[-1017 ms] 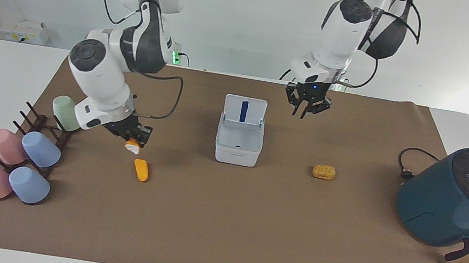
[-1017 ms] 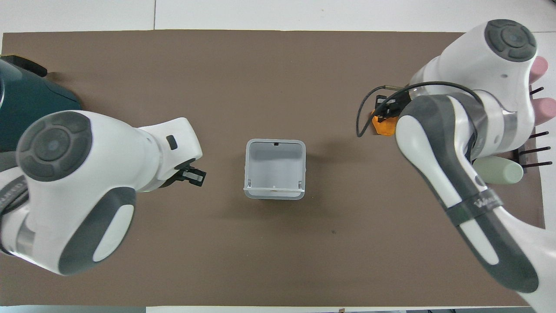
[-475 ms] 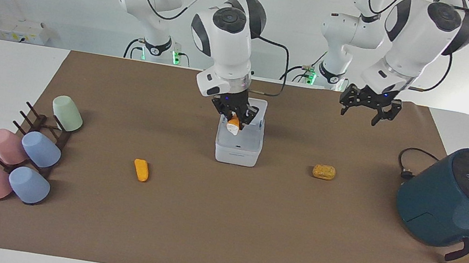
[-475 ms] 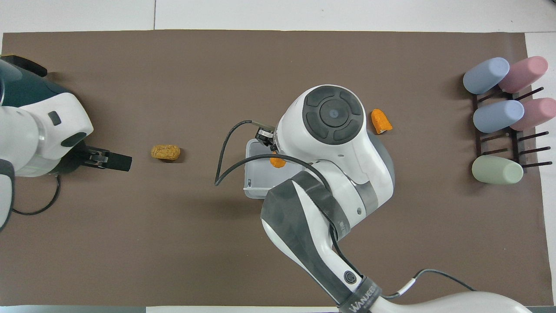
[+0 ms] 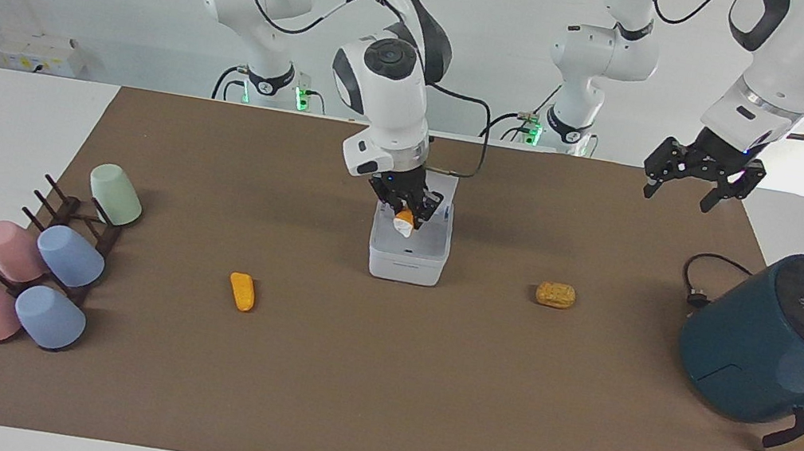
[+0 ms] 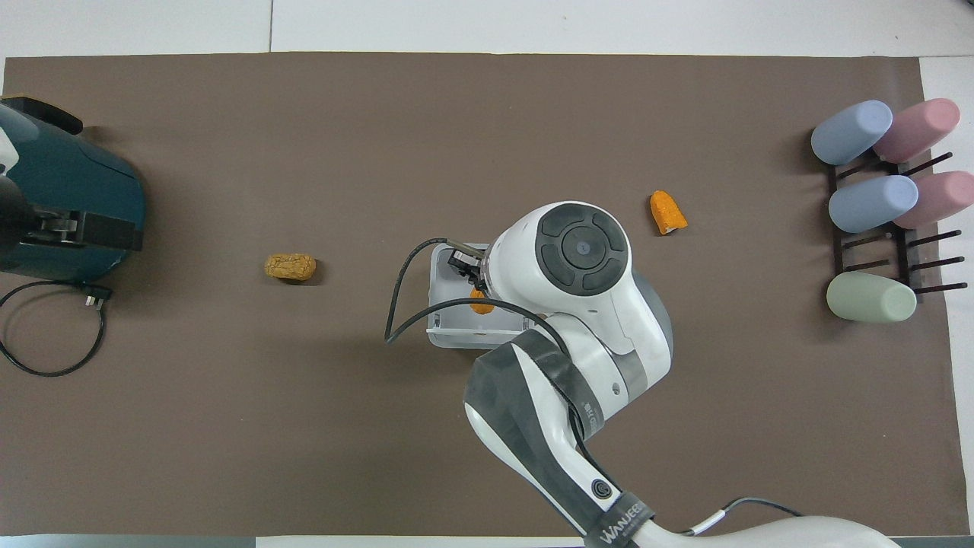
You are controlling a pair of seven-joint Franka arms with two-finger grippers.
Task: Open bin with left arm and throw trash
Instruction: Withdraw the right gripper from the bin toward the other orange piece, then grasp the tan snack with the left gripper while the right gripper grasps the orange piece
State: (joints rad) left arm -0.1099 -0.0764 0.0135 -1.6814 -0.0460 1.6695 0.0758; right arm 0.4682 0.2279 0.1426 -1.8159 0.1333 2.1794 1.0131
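The white bin (image 5: 407, 261) stands open in the middle of the brown mat, its lid up on the side nearer the robots; it also shows in the overhead view (image 6: 443, 337). My right gripper (image 5: 406, 216) (image 6: 473, 283) is over the bin's opening, opening around an orange piece with a white end (image 5: 403, 222) (image 6: 478, 300). A second orange piece (image 5: 242, 291) (image 6: 667, 211) lies on the mat toward the right arm's end. A golden-brown bun piece (image 5: 555, 295) (image 6: 289, 266) lies toward the left arm's end. My left gripper (image 5: 680, 190) (image 6: 114, 230) is open and empty, raised near the air fryer.
A dark teal air fryer (image 5: 779, 342) (image 6: 61, 190) with its black cord (image 5: 700, 281) stands at the left arm's end. A rack of pastel cups (image 5: 42, 257) (image 6: 883, 198) stands at the right arm's end.
My right gripper carried the white-ended orange piece from beside the cup rack to over the open bin and lowered a little. My left gripper moved away from the bin toward the air fryer.
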